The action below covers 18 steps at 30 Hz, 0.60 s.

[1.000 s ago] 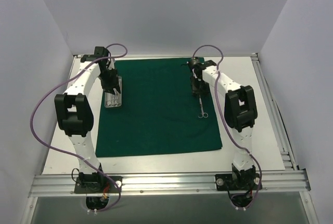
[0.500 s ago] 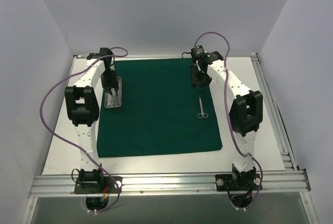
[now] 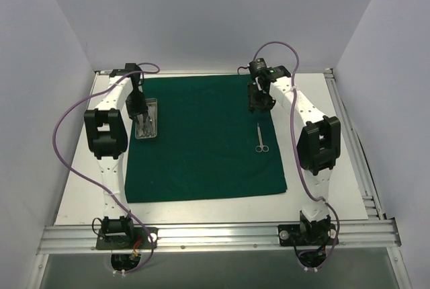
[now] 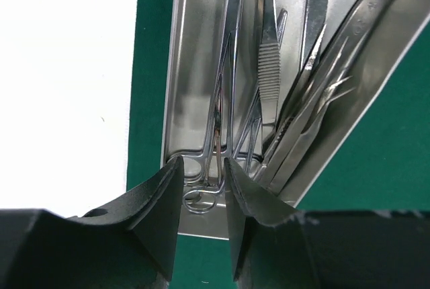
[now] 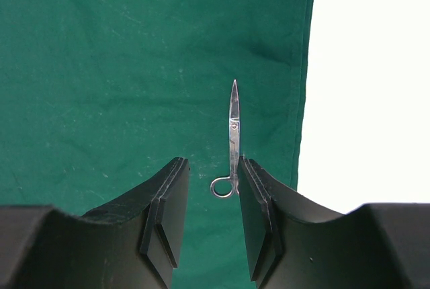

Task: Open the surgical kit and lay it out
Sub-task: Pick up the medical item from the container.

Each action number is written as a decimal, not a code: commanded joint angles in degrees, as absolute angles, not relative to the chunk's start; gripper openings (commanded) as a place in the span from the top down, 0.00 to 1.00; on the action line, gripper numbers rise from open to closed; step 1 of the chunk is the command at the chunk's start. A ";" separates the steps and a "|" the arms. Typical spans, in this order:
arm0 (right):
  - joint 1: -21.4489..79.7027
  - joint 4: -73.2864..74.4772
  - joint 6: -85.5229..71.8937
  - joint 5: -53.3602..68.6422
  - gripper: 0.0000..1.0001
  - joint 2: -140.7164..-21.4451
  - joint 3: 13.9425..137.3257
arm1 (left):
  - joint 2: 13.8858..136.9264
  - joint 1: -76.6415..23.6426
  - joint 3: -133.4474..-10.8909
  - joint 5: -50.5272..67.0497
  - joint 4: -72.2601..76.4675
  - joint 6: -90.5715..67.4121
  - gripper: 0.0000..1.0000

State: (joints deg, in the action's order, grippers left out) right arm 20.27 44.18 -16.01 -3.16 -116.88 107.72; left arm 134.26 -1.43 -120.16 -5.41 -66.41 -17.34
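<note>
- Top external: the green drape (image 3: 201, 141) is being shown spread flat on the table (image 3: 336, 168). The silver tray (image 3: 152, 131) is lying at the drape's left edge, and the scissor-like instrument (image 3: 259, 140) near its right edge.
- Left wrist: inside the tray, the ring-handled forceps (image 4: 225, 101) are not yet gripped, their rings between the fingers of the closing left end effector (image 4: 203, 171), with the tweezers (image 4: 269, 67) lying alongside.
- Right wrist: the right end effector (image 5: 213, 168) is being held part-open and empty above the drape, with the scissor-like instrument showing between its fingers.
</note>
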 commanded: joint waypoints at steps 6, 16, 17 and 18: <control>19.25 46.76 -15.64 -2.29 0.64 -114.08 106.70 | 137.46 -1.41 -125.16 -5.36 -66.45 -17.49 0.62; 18.63 47.37 -15.12 -1.58 0.64 -113.73 106.26 | 138.69 -1.32 -122.79 -5.10 -63.81 -18.11 0.69; 18.63 47.46 -15.03 -1.58 0.64 -113.73 106.26 | 139.13 -1.32 -122.78 -5.27 -63.90 -18.02 0.69; 18.63 47.55 -14.94 -1.58 0.64 -113.64 106.17 | 139.30 -1.32 -122.78 -5.36 -63.90 -17.84 0.69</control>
State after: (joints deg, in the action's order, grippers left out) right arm 19.05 44.56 -15.75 -1.87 -116.86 107.11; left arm 138.67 -1.43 -122.50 -5.34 -65.69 -17.65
